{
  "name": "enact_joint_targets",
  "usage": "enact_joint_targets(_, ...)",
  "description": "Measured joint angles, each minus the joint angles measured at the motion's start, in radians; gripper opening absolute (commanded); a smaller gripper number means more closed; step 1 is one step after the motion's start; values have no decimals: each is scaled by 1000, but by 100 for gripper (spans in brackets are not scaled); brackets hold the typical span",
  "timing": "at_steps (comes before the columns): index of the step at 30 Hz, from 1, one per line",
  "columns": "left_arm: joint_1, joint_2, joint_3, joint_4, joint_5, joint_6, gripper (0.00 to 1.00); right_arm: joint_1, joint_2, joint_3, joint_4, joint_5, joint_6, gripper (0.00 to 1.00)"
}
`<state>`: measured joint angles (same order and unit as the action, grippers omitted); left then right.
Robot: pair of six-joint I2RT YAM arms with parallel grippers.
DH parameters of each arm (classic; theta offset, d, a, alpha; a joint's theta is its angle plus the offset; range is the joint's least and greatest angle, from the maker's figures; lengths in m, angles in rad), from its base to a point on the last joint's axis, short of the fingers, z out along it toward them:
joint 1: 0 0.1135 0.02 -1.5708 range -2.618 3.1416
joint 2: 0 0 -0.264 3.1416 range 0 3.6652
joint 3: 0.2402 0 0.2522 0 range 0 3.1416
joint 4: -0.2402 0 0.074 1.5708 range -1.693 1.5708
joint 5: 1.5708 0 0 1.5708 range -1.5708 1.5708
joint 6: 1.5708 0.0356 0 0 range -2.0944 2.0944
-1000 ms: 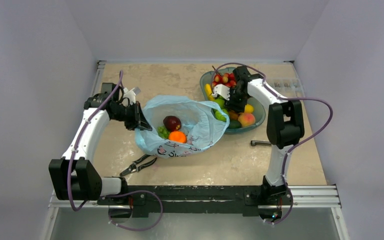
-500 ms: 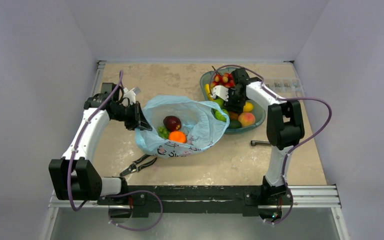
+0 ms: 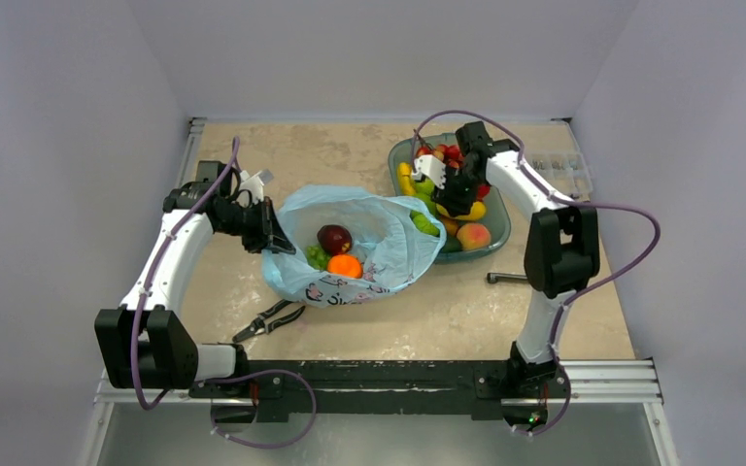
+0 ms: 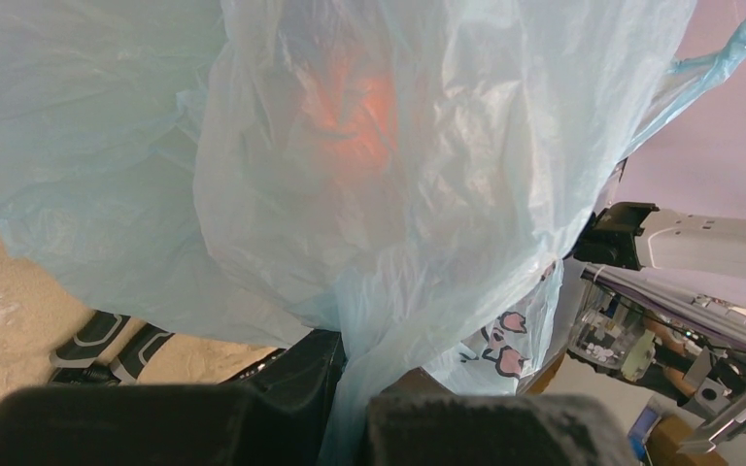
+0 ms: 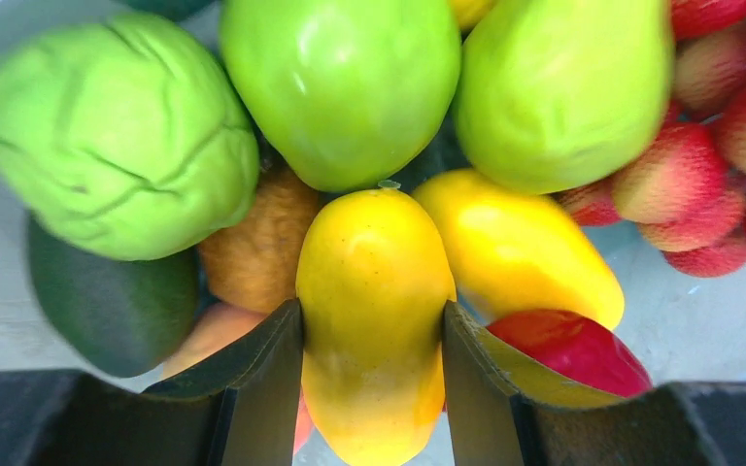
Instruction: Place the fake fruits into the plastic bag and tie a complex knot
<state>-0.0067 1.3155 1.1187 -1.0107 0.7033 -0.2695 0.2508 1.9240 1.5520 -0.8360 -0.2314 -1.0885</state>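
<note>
Plastic, crowding and frame edges hide much.
From the left wrist the plastic bag blocks nearly everything: an orange fruit inside is a blurred glow, and the left gripper shows only as dark blurs at the bottom edge. From the right wrist, the yellow fruit in the right gripper overlaps the other fake fruits, most of them cropped by the frame.
</note>
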Motion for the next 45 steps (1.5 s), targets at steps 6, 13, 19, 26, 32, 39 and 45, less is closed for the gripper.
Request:
enact_joint_targets(6,0,0,0,0,0,0,0,2,-58,155,-101,-98,100,21)
enact_joint_targets(13,0,0,0,0,0,0,0,5,-101,436,-185,-263,268,21)
enact_joint_targets(19,0,0,1,0,0,0,0,153,-230,498,-130,-419,451,22)
enact_joint_targets(26,0,0,1,1,5,0,0,530,-319,227,68,-455,525,26)
enact_joint_targets(32,0,-1,12,-3,8,3,0,600,-176,42,232,-308,539,59)
enact_joint_targets(39,0,-3,23,-9,8,11,0,600,-127,-24,292,-204,555,99)
enact_joint_targets(45,0,0,37,-10,10,22,0,592,-267,38,303,-205,646,99)
